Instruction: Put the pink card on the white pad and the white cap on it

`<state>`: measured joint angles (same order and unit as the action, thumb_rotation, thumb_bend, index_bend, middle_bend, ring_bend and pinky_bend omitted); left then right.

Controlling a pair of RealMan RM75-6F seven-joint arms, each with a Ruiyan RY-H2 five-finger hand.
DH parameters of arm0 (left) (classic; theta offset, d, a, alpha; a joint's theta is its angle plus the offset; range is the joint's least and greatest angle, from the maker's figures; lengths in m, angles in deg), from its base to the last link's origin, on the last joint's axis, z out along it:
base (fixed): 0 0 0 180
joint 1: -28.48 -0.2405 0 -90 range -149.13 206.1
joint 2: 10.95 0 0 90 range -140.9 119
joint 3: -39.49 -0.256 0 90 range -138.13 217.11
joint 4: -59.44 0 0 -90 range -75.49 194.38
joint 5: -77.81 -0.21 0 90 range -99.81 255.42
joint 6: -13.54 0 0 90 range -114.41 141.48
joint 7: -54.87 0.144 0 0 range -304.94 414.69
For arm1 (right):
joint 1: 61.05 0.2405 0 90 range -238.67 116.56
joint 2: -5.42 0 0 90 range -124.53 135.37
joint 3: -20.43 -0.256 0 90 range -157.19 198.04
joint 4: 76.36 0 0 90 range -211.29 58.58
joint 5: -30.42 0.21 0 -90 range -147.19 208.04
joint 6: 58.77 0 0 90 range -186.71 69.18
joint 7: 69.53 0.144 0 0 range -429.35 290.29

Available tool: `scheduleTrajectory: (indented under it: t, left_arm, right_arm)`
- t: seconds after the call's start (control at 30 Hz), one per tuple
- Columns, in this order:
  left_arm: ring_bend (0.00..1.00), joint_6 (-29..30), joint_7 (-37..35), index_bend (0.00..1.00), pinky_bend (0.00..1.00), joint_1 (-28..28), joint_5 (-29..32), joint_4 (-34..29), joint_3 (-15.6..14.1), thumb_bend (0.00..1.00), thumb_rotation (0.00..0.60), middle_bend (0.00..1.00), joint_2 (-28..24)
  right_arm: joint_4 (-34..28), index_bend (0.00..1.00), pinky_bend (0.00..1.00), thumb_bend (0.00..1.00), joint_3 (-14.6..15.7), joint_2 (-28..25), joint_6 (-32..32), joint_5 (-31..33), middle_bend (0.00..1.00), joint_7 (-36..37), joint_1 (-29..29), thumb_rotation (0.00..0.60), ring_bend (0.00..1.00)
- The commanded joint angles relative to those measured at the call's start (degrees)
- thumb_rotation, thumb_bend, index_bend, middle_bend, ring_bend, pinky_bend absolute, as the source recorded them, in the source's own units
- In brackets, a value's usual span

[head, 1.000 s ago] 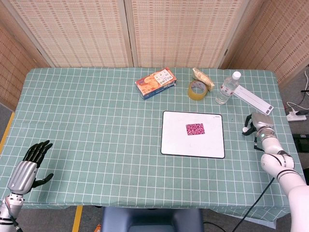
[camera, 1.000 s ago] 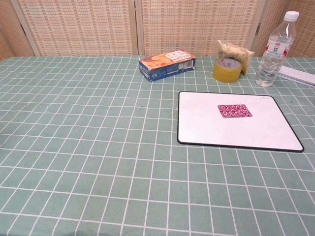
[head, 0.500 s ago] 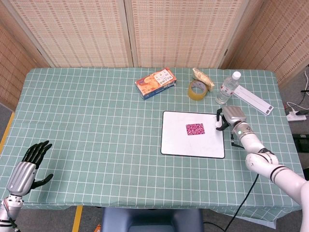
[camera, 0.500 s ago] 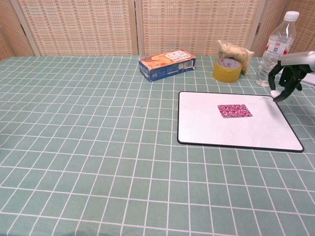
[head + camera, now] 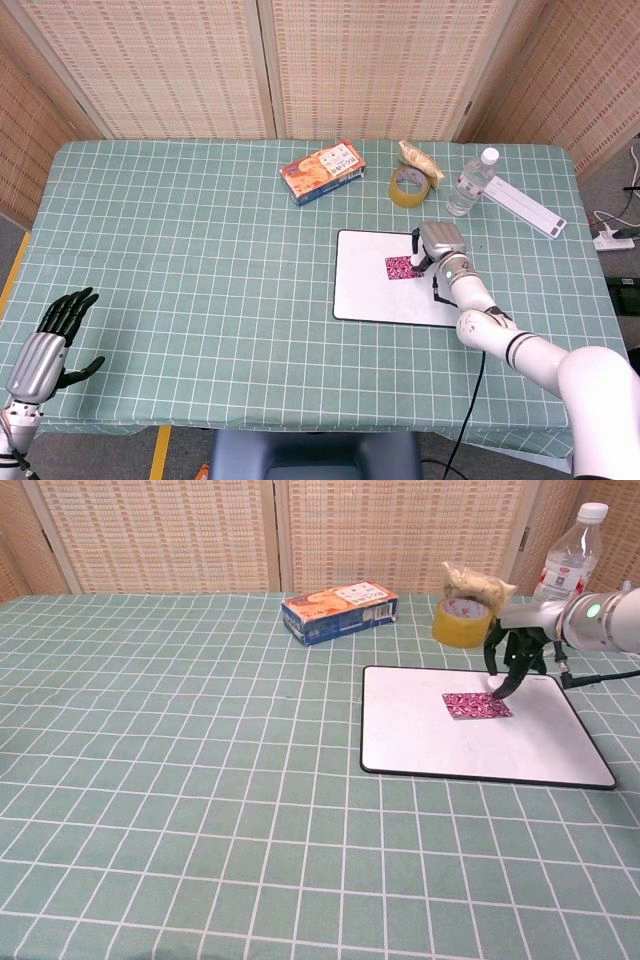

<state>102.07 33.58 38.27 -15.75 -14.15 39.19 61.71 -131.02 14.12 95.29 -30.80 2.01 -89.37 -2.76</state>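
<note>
On the checked tablecloth (image 5: 200, 250), the right robot hand (image 5: 515, 658) (fingers curled, seemingly pinching the white cap (image 5: 416, 259)) meets the pink card (image 5: 474, 706).

Head view high, looking down; chest view low, nearer; both share white pad (image 5: 370, 295) (image 5: 420, 750).

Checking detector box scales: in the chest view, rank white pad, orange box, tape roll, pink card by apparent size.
1. white pad
2. orange box
3. tape roll and pink card look alike; not ranking them.

Silver-backed hands (image 5: 38, 352) — black fingers (image 5: 62, 312) (white arms (image 5: 560, 365))
</note>
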Motion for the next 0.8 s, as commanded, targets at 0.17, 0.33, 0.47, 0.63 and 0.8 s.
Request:
scheduleTrajectory:
  t: [0.17,0.33,0.47,0.63,0.8]
  left_arm:
    - [0.00,0.09,-0.55,0.00,0.00,-0.04,0.10,0.09,0.09,0.17,0.600,0.00,-0.15]
    - [0.00,0.00,-0.83,0.00,0.00,0.00,0.08,0.23,0.06,0.17,0.600,0.00,-0.16]
    - [0.00,-0.01,-0.95,0.00,0.00,0.01,0.09,0.23,0.06,0.17,0.600,0.00,-0.19]
    - [0.00,-0.12,-1.11,0.00,0.00,0.02,0.19,0.19,0.08,0.17,0.600,0.00,-0.20]
    - [0.00,-0.23,-1.23,0.00,0.00,0.05,0.25,0.24,0.09,0.17,0.600,0.00,-0.20]
  right_arm:
    - [0.78,0.59,0.61,0.23,1.77,1.87,0.73,3.80,0.89,-2.42,1.79,0.600,0.74]
    - [1.32,0.59,0.61,0.23,2.33,2.39,0.89,5.18,0.89,-3.18,2.25,0.600,0.74]
    - [1.48,0.59,0.61,0.23,2.45,2.53,1.18,5.49,0.89,-3.35,2.35,0.600,0.74]
    - [1.70,0.46,0.61,0.00,2.19,2.82,1.93,3.84,0.89,-2.83,1.82,0.600,0.74]
    - [1.70,0.39,0.61,0.00,1.61,2.52,1.72,2.31,0.89,-1.81,1.30,0.600,0.74]
